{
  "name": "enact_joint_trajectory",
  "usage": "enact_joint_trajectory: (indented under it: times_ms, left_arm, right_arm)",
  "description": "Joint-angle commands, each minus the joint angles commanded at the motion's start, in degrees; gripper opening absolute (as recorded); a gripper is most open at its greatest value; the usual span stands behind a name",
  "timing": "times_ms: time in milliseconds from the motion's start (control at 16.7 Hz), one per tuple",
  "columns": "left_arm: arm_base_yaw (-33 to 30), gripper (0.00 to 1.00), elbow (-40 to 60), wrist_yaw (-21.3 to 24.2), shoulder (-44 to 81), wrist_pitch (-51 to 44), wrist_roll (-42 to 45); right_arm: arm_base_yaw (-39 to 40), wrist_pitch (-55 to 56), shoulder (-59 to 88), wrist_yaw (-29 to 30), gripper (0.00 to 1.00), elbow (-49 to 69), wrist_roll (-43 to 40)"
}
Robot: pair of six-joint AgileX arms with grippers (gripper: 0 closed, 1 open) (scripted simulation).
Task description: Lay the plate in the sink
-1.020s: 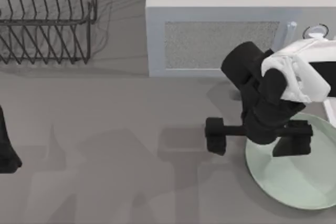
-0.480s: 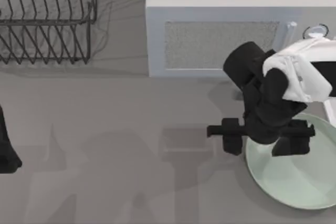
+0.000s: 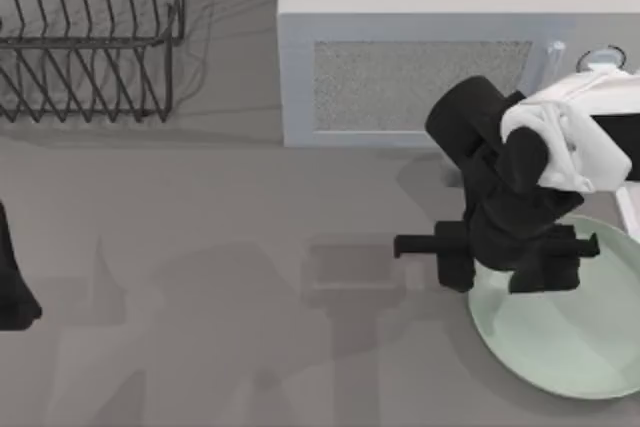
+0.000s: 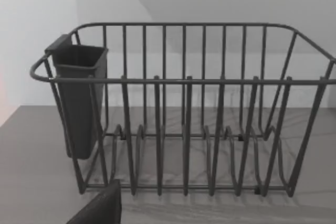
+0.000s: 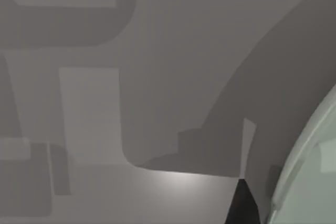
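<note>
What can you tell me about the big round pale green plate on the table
The pale mint-green glossy plate is large and round with a shallow raised rim. It lies flat on the grey table at its right side, in front of the grey-white microwave. The right gripper straddles its left edge, fingers spread, and covers part of it.

A black wire dish rack (image 3: 90, 32) stands at the far left of the grey table (image 3: 220, 277). In the left wrist view the rack (image 4: 184, 108) is upright, with a row of curved dividers along its floor. A dark grey cutlery holder (image 4: 79, 98) hangs on one end of it. A grey-white microwave (image 3: 430, 47) stands to the right of the rack, well apart from it. Its door has a speckled window (image 3: 420, 85), and one round knob (image 3: 602, 59) shows near its right end.
</note>
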Motion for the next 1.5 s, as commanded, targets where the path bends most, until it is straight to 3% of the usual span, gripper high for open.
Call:
enact_joint_trajectory:
  times_ms: [540,1200,1500]
  left_arm:
    - [0.00,1.00,0.00,0.00,0.00,0.00,0.00]
    - [0.00,1.00,0.00,0.00,0.00,0.00,0.00]
    - [0.00,1.00,0.00,0.00,0.00,0.00,0.00]
  right_arm:
    - [-0.43,-4.17,-4.98,1.04,0.00,4.53,-0.41]
    - [-0.79,-50.31,-5.14,1.01,0.00,49.79,-0.71]
    - [-1.60,-58.94,-6.43,1.06,0.00,58.44,-1.16]
